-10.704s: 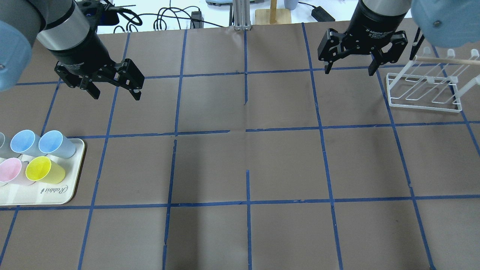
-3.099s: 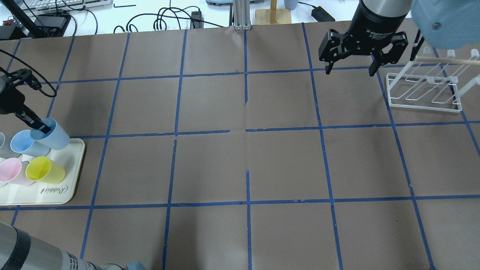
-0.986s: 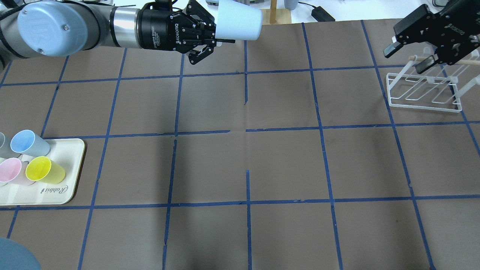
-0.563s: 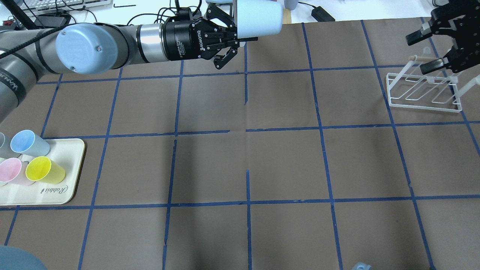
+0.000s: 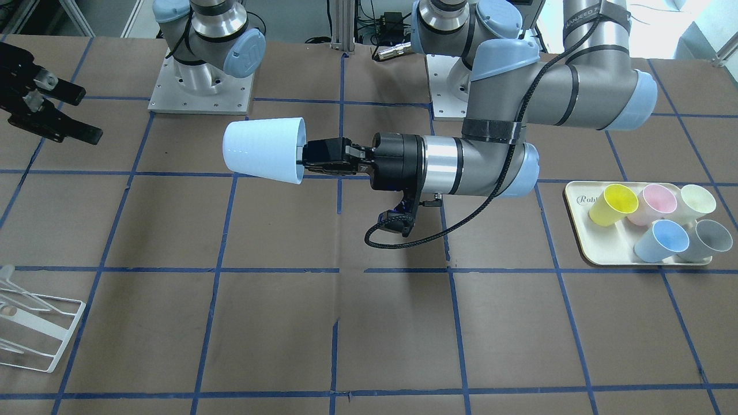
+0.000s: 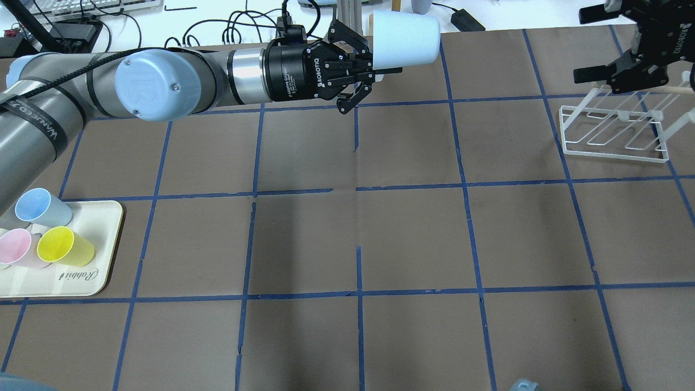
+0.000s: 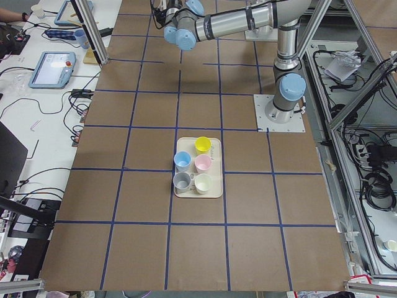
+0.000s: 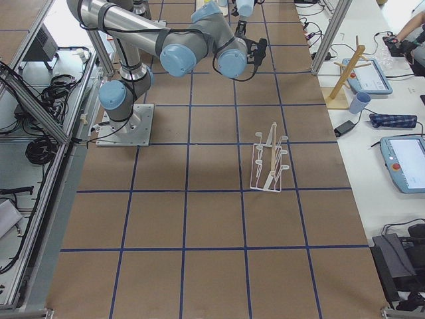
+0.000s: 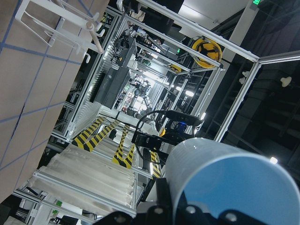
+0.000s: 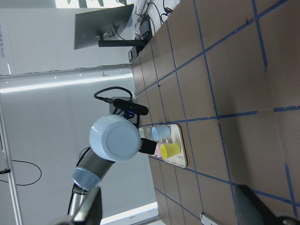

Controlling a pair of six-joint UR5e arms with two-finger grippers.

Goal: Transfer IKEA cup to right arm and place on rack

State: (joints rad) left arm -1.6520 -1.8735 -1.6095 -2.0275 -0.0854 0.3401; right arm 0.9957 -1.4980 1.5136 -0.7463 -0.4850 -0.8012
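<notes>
The left tool (image 5: 305,158) is clamped on the rim of the IKEA cup (image 5: 262,150). It holds the cup sideways in the air, at 12 o'clock over the table (image 5: 369,334) in the overhead view. The right tool (image 6: 581,42) has its fingers apart at 2 o'clock, above the one rack (image 6: 613,155).

Only the right wrist view shows the cup's closed base.

The left tool reads "ROBOTIQ".

The front-facing view shows five cups on the tray (image 5: 599,253): yellow (image 5: 612,203), pink (image 5: 657,202), cream (image 5: 697,202), blue (image 5: 663,241) and grey (image 5: 704,237). The overhead view shows four.

Blue cups (image 5: 264,151) (image 5: 662,241): 2. Yellow cup (image 5: 613,206), pink cup (image 5: 657,202), cream cup (image 5: 697,202), grey cup (image 5: 706,237): 1 each. Tray (image 5: 599,243): 1. Rack (image 6: 613,157): 1.
</notes>
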